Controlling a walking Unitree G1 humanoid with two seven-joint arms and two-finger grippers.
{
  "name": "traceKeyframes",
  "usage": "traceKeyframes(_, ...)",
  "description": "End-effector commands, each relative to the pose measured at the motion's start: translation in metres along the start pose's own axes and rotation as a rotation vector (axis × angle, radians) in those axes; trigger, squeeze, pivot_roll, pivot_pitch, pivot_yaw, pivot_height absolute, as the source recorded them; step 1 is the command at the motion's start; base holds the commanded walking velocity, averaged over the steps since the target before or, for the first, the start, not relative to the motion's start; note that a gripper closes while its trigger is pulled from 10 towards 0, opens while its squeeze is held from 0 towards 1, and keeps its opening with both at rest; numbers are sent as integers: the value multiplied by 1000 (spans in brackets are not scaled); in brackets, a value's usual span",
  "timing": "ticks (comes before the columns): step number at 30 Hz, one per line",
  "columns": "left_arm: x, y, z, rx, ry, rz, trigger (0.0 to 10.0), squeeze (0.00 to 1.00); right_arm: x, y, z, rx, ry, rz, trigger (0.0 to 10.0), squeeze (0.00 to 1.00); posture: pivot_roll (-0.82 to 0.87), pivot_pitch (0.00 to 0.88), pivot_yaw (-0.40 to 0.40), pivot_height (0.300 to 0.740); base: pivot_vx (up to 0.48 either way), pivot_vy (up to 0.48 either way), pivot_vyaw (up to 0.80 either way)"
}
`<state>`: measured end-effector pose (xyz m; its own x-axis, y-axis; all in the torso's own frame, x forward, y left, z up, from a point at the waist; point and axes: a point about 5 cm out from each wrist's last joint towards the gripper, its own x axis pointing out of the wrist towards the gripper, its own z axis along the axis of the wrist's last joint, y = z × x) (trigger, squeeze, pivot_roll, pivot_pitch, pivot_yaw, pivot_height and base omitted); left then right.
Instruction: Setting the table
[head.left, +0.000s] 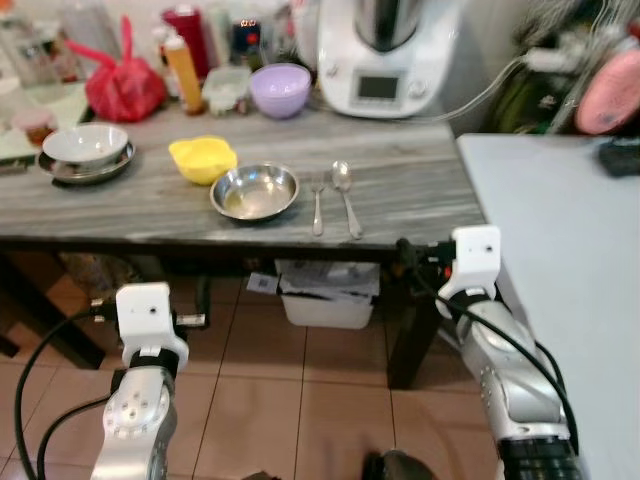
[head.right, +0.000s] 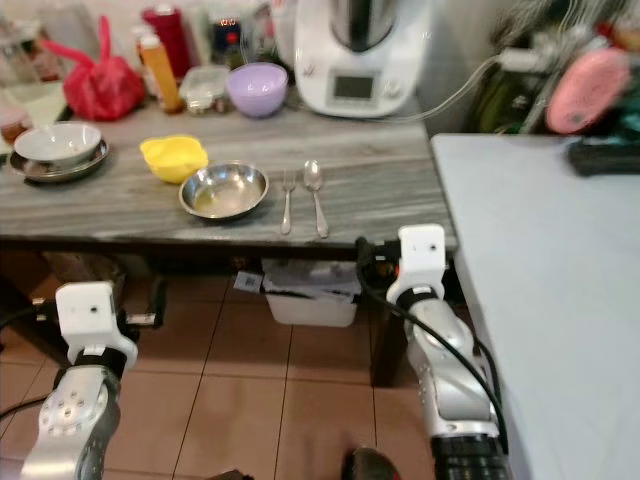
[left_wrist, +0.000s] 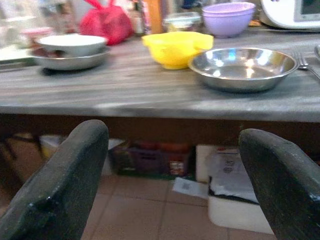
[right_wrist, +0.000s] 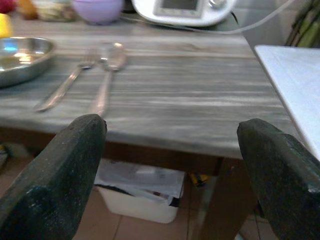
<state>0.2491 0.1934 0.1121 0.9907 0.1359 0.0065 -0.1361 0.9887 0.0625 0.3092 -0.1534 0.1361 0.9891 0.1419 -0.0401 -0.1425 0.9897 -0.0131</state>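
Note:
On the grey wooden table (head.left: 420, 180) a steel bowl (head.left: 254, 191) stands near the front edge. A fork (head.left: 317, 205) and a spoon (head.left: 346, 198) lie side by side just right of it. A yellow bowl (head.left: 202, 158) touches the steel bowl's far left side. Further left, a white bowl (head.left: 85, 143) rests on a steel plate (head.left: 88, 168). A purple bowl (head.left: 280, 89) is at the back. My left gripper (left_wrist: 172, 135) is open, low in front of the table, facing the yellow bowl. My right gripper (right_wrist: 171, 127) is open, in front of and just above the table's front right edge, with the spoon (right_wrist: 107, 75) ahead to its left.
A white kitchen machine (head.left: 385, 55), a red bag (head.left: 125, 85), bottles and jars line the table's back. A pale counter (head.left: 560, 260) runs along my right arm. Under the table sit a white bin (head.left: 328, 298) and boxes on the tiled floor (head.left: 300, 400).

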Motion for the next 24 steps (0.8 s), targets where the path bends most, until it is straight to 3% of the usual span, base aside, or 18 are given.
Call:
traceKeyframes(1,-3,3,-4,1,21,13,10000,0,3,3,4,-3,-11,3,10000,0,-96,79,68,740,-311,0,0)
traceKeyframes(15,-1,-1,-2,12,7,1,10000,0,4,-3,9,-40,-32,-49,10000,0,-101,79,69,740,-296,0,0)
traceKeyframes(21,-1,-5,1,-21,-25,-35,10000,0,4,-6,11,-73,-54,-80,10000,0,-101,77,71,740,0,0,0)
traceKeyframes(24,0,-10,4,8,-37,-58,10000,0,4,-7,14,-71,-70,-84,10000,0,-101,76,70,740,0,0,0)
